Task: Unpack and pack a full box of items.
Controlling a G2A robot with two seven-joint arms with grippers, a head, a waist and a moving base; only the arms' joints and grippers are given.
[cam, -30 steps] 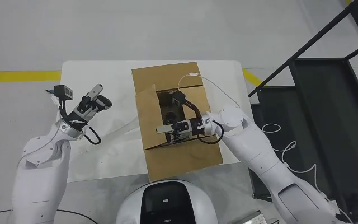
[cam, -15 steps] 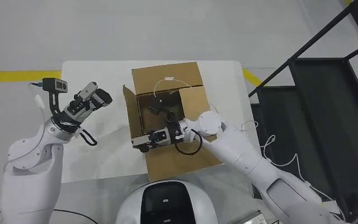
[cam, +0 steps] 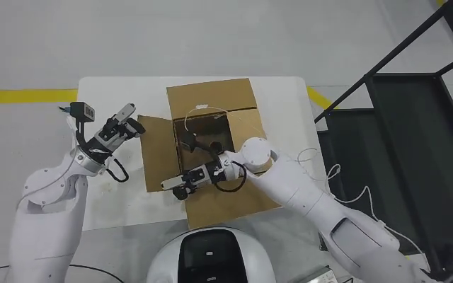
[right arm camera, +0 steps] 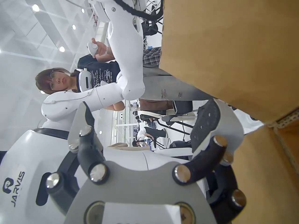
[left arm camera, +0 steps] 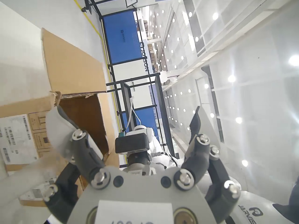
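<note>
The right gripper [cam: 175,186] is hanging wide open and empty at the box's [cam: 212,95] 7 o'clock corner, one finger just beside the cardboard. The box is sitting mid-table [cam: 113,92], its flap [cam: 156,152] lying out toward 9 o'clock. The left gripper [cam: 130,120], also spread and empty, is hovering beyond that flap at 10 o'clock.

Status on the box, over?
Left gripper open, clear of brown cardboard box. Right gripper open, at its folded-out side flap. White cable loops over opening.
</note>
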